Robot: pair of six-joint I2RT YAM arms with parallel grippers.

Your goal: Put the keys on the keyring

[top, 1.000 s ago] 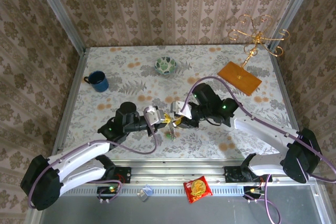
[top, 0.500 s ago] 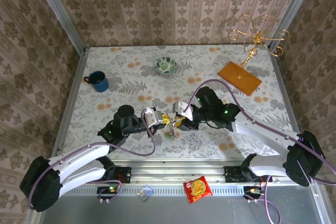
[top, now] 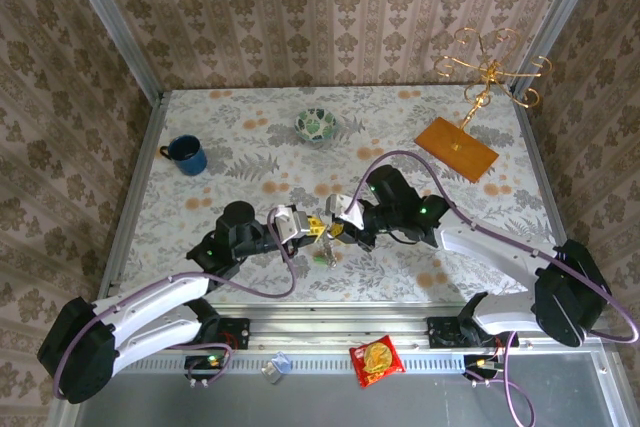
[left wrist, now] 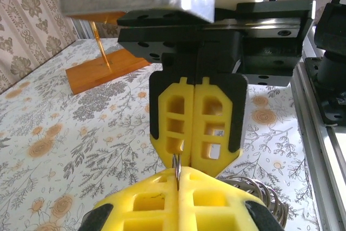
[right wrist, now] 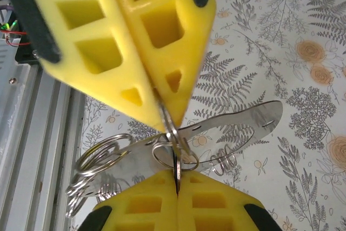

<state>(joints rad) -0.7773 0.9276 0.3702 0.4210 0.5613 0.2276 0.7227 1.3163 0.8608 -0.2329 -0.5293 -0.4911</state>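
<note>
Keys (right wrist: 238, 125) still between left gripper (right wrist: 160, 113), right gripper (right wrist: 177, 181)

The desk (top: 230, 137) is viewed from above and behind the arm bases (top: 215, 332). The right fingers (left wrist: 216, 117) are faced closely by the left wrist camera, the left fingers (right wrist: 135, 31) by the right; this meeting spot is shared.
</note>
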